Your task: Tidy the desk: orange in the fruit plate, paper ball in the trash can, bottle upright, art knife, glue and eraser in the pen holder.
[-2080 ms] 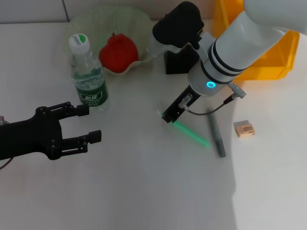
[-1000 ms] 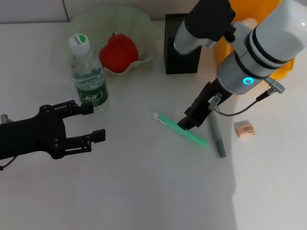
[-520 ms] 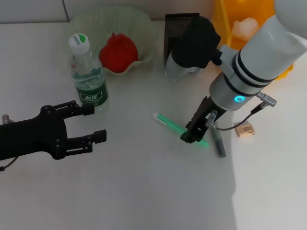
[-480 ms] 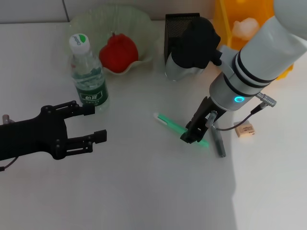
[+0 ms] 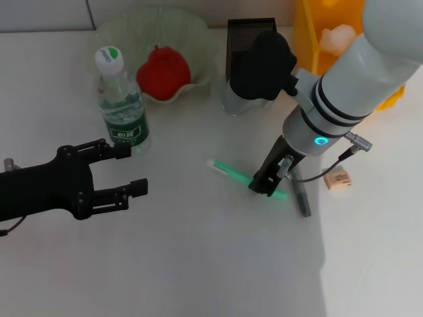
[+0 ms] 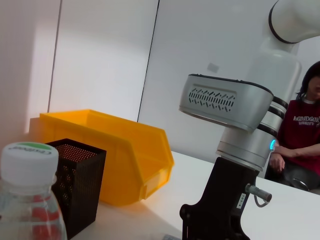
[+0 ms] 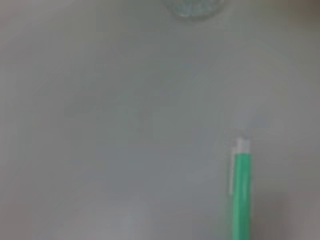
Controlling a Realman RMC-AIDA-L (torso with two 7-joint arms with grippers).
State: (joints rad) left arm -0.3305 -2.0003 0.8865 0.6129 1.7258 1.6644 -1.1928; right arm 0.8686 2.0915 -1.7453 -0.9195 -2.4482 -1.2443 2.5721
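In the middle of the white desk (image 5: 198, 264) lies a thin green stick (image 5: 241, 176) with a white tip, flat and slanted; I think it is the art knife, but I cannot be sure. The right gripper (image 5: 266, 183) is down on the right-hand part of the stick, and its black fingers are closing around it. The right arm (image 5: 357, 79) is big and white, with a small blue light on it, and it comes down at a slant from the far right side. Just beside the stick lies a grey pen-like thing (image 5: 301, 198), maybe the glue. Near that sits the little tan eraser (image 5: 338, 178), flat on the desk. Behind the arm stands the black mesh pen holder (image 5: 246, 33), partly hidden. The yellow bin (image 5: 317, 26) is next to it, with the white paper ball (image 5: 338, 36) inside. The clear bottle (image 5: 120, 102) stands upright on the left side. The red fruit (image 5: 163, 71) sits in the green fruit plate (image 5: 125, 30) behind the bottle. The left gripper (image 5: 122, 170) hangs low near the bottle with its two black fingers spread wide and nothing between them.
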